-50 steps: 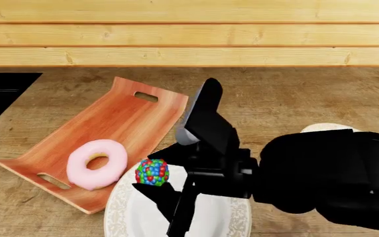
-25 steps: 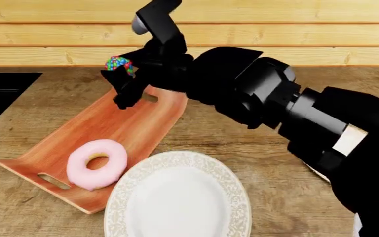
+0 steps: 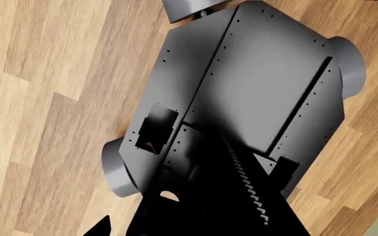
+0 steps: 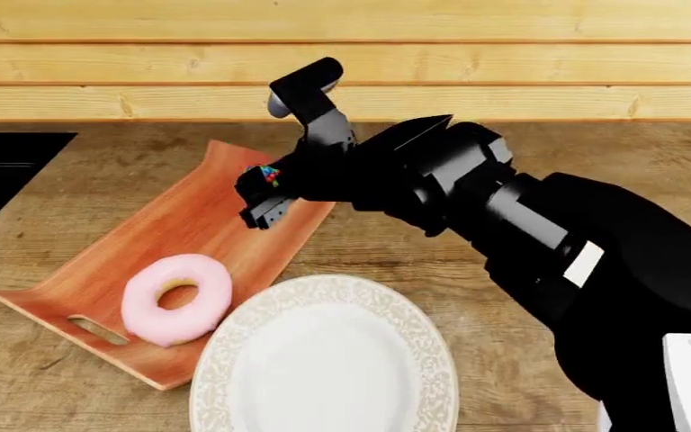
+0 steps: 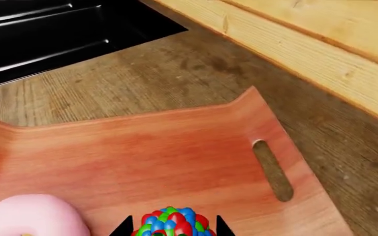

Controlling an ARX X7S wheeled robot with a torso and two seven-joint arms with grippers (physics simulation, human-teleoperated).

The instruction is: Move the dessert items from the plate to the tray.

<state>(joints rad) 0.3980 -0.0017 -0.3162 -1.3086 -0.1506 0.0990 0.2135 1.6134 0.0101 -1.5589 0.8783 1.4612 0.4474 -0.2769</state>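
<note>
Right arm reaches across from the robot's right side, its right gripper [image 4: 264,191] over the far half of the reddish-brown wooden tray [image 4: 190,225]. The 2 fingers are clamped on the candy-bead ball [image 4: 269,175]; only a sliver of red, blue and green shows between them from the head camera. In the right wrist view the ball [image 5: 171,222] sits between the dark fingertips [image 5: 124,229], above the tray floor [image 5: 143,157], near the slot handle [image 5: 272,170] at the upcurved far end. Whether the ball touches the wood, cannot tell.

Pink-frosted ring donut [image 4: 176,298] lies flat on the tray's near half, beside the near slot handle [image 4: 96,330].

Round white plate [image 4: 324,360] with patterned rim sits on the wooden countertop [image 4: 442,180], its edge just beside the tray's long side; no desserts on it.

Left wrist camera shows only the robot's grey base [image 3: 241,98] over plank flooring [image 3: 45,73]; left gripper not visible, finger state unknown.
</note>
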